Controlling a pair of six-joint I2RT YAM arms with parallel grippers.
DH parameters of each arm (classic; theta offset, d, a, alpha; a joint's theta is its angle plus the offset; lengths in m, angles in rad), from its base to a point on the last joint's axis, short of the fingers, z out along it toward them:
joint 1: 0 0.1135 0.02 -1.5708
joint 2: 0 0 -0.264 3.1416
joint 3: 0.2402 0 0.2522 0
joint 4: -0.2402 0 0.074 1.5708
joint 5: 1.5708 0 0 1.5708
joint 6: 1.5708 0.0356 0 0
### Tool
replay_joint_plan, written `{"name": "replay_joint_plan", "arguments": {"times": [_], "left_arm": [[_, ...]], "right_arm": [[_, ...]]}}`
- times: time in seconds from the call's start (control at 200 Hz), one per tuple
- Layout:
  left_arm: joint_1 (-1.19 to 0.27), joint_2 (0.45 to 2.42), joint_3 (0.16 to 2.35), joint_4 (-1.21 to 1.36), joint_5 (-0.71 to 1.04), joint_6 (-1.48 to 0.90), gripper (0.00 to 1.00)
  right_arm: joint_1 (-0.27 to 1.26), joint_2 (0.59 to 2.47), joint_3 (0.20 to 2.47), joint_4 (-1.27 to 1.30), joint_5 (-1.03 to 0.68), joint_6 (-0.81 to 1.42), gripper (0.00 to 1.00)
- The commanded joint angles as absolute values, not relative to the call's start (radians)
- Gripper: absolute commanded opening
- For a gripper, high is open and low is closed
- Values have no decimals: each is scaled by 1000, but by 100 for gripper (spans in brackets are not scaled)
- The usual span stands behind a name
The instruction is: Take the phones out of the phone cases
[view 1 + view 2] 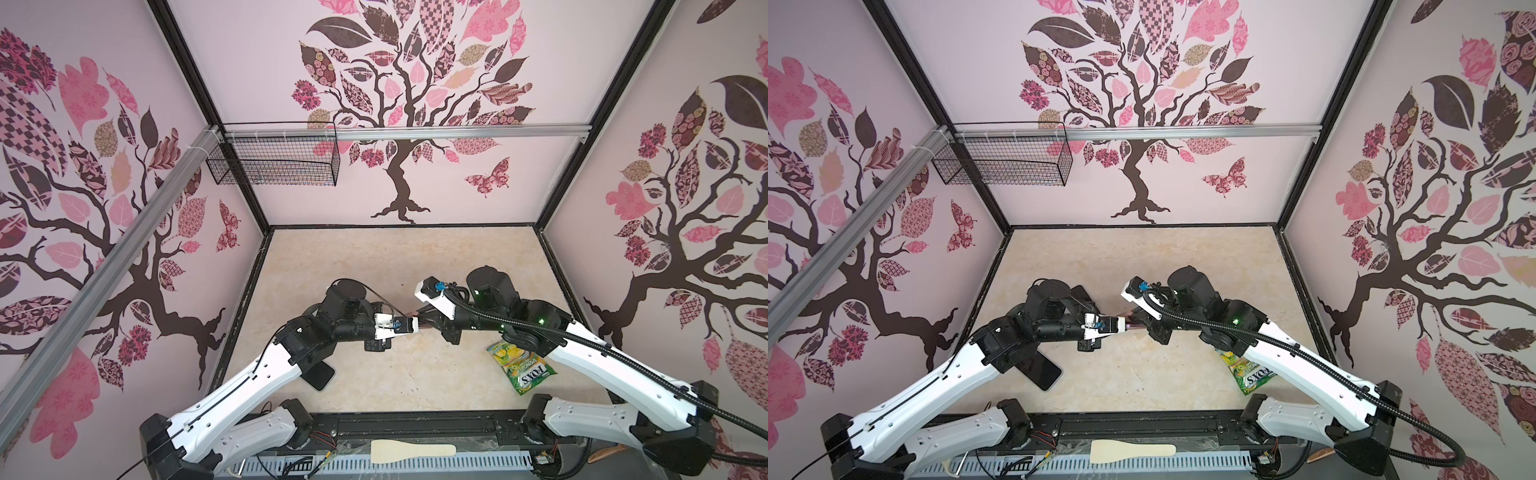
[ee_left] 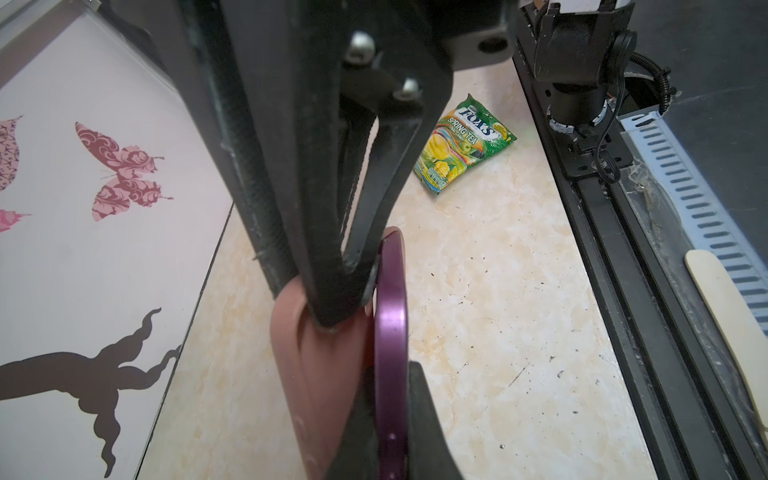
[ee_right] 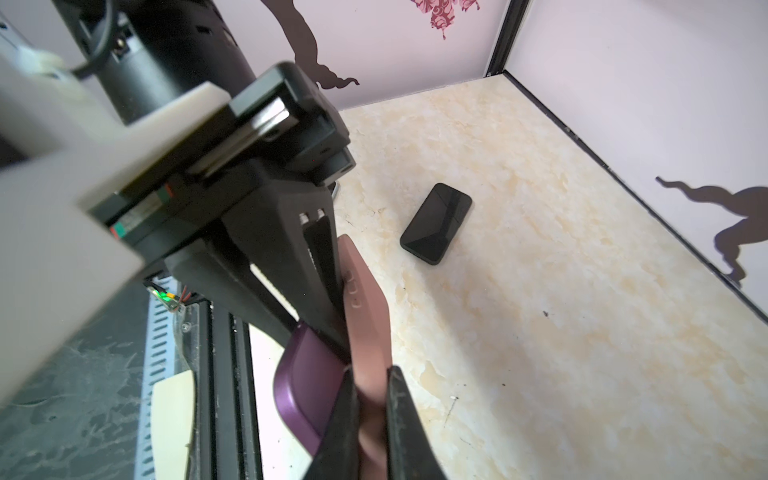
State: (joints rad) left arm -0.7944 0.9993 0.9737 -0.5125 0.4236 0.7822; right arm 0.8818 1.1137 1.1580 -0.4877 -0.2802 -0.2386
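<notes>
The purple phone (image 2: 390, 332) is held in the air edge-up, with the pink phone case (image 2: 316, 374) bowed away from one long side of it. The left tool (image 2: 388, 415) is clenched on the phone's rim. The right tool (image 3: 372, 395) is clenched on the soft wall of the case, meeting it head-on.

As I judge it, the task is partly done. One rounded corner of the phone stands clear of the case, but the two remain together further along. How much is seated there is hidden by the fingers. What is left is to pull them fully apart.

The pair hangs over the table (image 3: 540, 332) near the green candy bag (image 2: 461, 141), on its side toward the left arm. The bag reads "FOX'S SPRING TEA". A black phone (image 3: 436, 224) lies flat well beyond the pair from the bag.
</notes>
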Motion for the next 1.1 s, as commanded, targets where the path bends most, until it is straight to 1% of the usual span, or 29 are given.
{"name": "replay_joint_plan", "arguments": {"times": [0.0,0.14,0.17,0.38,0.46,0.56,0.82,1.095], "left_arm": [[-799,951,987,-385,471,784,0],[-800,948,971,-373,471,776,0],[-799,948,968,-372,472,775,0],[-798,943,958,-367,481,764,0],[-799,942,955,-371,487,763,0],[-799,937,955,-389,506,769,0],[-800,930,955,-422,553,775,0],[-800,928,940,-413,591,752,0]], "right_arm": [[879,1118,1134,-525,-274,-227,5],[879,1072,1079,-455,-328,-232,3],[879,1065,1063,-426,-316,-204,0],[879,1090,1064,-417,-252,-117,0],[878,1101,1070,-413,-268,-100,0],[861,1104,1050,-367,-218,-22,0],[739,1119,1051,-347,-345,103,0],[709,1109,1036,-354,-210,194,0]]}}
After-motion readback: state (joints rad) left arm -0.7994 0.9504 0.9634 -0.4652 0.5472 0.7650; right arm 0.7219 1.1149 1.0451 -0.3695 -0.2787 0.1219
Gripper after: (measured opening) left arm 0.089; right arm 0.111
